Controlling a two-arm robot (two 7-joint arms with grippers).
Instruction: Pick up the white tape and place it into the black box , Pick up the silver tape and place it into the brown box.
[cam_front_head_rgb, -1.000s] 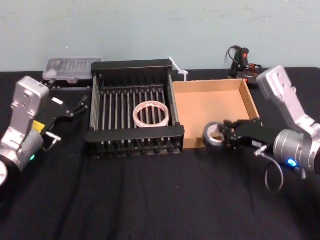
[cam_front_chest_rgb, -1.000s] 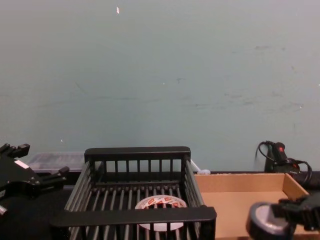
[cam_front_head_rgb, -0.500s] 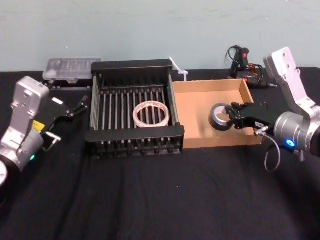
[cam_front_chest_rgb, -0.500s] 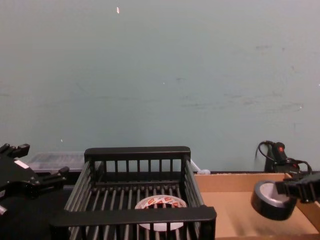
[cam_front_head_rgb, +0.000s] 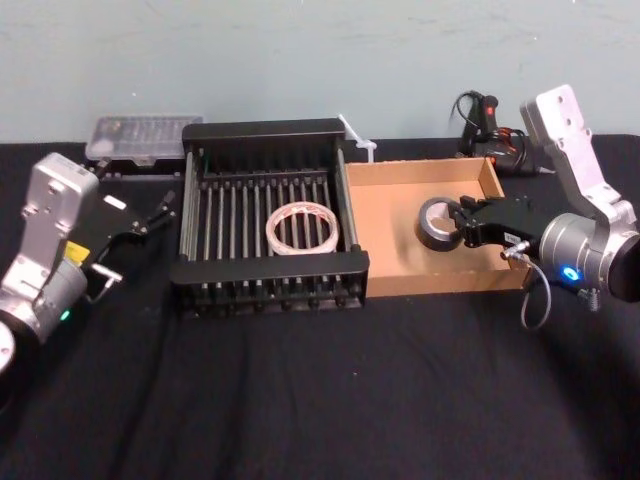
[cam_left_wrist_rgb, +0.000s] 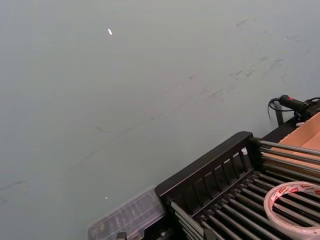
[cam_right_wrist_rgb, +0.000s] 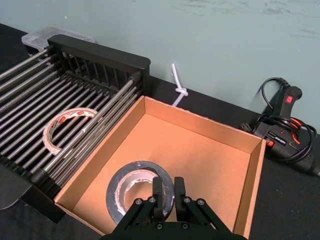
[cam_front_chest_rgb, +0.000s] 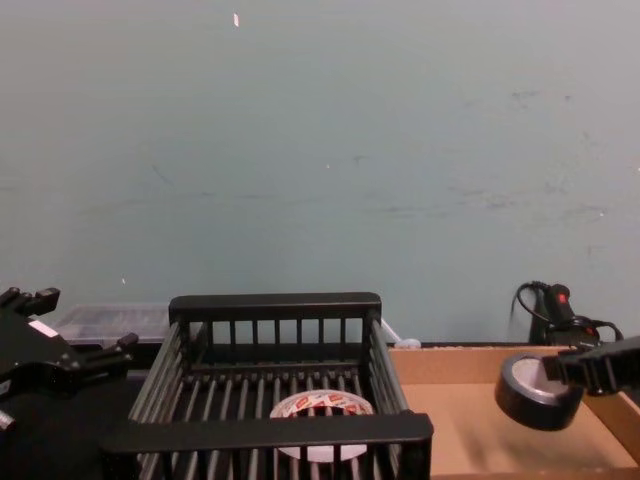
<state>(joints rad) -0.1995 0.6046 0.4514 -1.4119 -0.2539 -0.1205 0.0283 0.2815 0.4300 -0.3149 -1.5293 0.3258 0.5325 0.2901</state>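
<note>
silver tape (cam_front_head_rgb: 425, 232) in right claw (cam_front_head_rgb: 463, 228); white tape (cam_front_head_rgb: 272, 232), red print illegible.

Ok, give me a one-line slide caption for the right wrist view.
Right gripper holds the silver tape over the brown box; the white tape lies in the black box.

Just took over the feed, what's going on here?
The right gripper holds the silver tape over the brown box, not yet released. The white tape already lies in the black box. The left gripper sits parked and open, left of the black box.
</note>
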